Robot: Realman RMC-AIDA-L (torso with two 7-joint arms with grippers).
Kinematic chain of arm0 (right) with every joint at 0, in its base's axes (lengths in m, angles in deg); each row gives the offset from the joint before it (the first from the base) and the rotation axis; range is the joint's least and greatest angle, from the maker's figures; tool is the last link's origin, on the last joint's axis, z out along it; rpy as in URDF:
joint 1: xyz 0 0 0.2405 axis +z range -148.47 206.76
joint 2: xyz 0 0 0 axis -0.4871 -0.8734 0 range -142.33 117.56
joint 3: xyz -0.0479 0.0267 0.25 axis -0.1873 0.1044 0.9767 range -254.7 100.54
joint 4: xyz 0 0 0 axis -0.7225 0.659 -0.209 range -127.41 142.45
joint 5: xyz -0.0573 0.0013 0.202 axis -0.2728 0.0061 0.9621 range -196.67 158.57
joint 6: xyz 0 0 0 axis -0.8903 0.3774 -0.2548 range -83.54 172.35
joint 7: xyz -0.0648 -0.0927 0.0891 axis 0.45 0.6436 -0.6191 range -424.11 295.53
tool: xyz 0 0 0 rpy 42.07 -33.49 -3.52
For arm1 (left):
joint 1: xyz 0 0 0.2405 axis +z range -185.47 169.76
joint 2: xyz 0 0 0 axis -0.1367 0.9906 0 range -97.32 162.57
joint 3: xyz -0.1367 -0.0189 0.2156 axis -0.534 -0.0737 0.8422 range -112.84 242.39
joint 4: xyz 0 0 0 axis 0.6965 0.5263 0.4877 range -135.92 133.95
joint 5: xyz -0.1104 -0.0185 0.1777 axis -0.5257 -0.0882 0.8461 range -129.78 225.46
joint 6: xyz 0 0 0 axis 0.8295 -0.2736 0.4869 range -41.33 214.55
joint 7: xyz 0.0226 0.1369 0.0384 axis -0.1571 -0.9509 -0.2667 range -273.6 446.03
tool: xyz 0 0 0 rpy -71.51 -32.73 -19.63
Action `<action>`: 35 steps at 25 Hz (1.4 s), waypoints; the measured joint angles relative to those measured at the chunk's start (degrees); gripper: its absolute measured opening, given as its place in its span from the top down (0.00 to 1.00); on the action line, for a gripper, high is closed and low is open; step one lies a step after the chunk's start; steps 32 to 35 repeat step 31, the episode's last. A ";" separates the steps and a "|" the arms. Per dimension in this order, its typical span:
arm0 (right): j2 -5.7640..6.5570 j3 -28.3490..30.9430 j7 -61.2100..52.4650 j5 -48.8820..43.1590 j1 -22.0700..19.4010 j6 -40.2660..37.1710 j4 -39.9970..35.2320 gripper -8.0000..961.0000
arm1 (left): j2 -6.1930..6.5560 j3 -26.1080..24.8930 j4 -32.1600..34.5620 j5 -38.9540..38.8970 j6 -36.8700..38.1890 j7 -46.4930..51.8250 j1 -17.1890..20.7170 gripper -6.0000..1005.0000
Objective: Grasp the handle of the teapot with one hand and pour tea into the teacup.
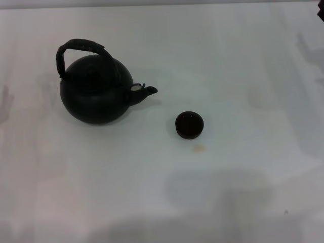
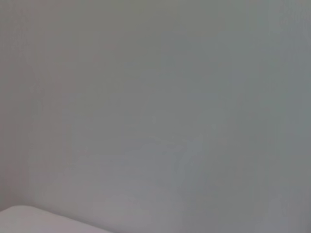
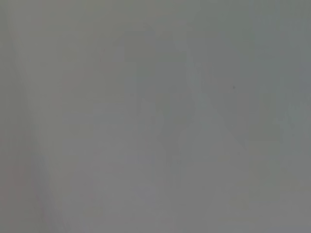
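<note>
I counted one teapot [image 1: 96,93] and one teacup [image 1: 189,125] on the white table [image 1: 243,61], and nothing else apart from a faint brownish stain [image 1: 199,148] just in front of the cup. The teapot stood upright on the left half of the table, toward my left arm's side. Its short spout [image 1: 144,92] pointed to the right and very slightly toward me, so the body-to-spout axis ran nearly across the table, roughly in the direction of the cup. The handle [image 1: 81,50] arched up over the lid, and its span ran along much the same left-right line as the spout. The teacup sat upright to the right of the teapot and a little nearer to me, apart from the spout tip and not touching it.

I saw neither gripper from the head camera. Both wrist cameras gave me only a plain pale surface, so I could not tell how wide either set of jaws stood or whether they held anything.
</note>
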 joint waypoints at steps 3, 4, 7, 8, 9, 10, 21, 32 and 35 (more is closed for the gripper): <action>0.06 -0.01 -0.05 -0.09 -0.95 -0.01 -0.29 0.10 | 0.01 0.00 -0.22 -0.04 -0.17 -0.01 -0.67 0.12; 0.06 -0.01 -0.13 -0.09 -1.22 -0.01 -0.36 0.10 | 0.01 0.00 -0.36 -0.14 -0.18 0.05 -0.90 0.12; 0.06 -0.01 -0.13 -0.12 -1.49 -0.01 -0.40 0.10 | 0.00 -0.01 -0.74 -1.10 -0.23 0.29 -1.63 0.12; 0.06 0.00 -0.07 -0.13 -1.54 -0.01 -0.40 0.10 | 0.01 -0.01 -0.75 -1.28 -0.26 0.30 -1.81 0.12; 0.06 0.06 -0.03 -0.13 -1.56 -0.01 -0.41 0.10 | 0.00 -0.01 -0.75 -1.39 -0.28 0.30 -2.01 0.12; 0.06 0.13 -0.02 -0.13 -1.58 -0.01 -0.42 0.10 | 0.00 -0.01 -0.76 -1.42 -0.29 0.30 -2.18 0.12; 0.05 0.61 0.04 0.29 -1.00 -2.12 -0.66 0.10 | 0.11 -0.01 -0.91 -3.45 -0.62 0.29 -3.57 0.12; 0.05 0.61 0.13 0.41 -0.78 -3.38 -1.73 0.10 | 0.18 0.00 -1.13 -3.74 -1.02 0.16 -4.05 0.12; 0.05 0.61 0.13 0.41 -0.78 -3.38 -1.73 0.10 | 0.18 0.00 -1.13 -3.74 -1.02 0.16 -4.05 0.12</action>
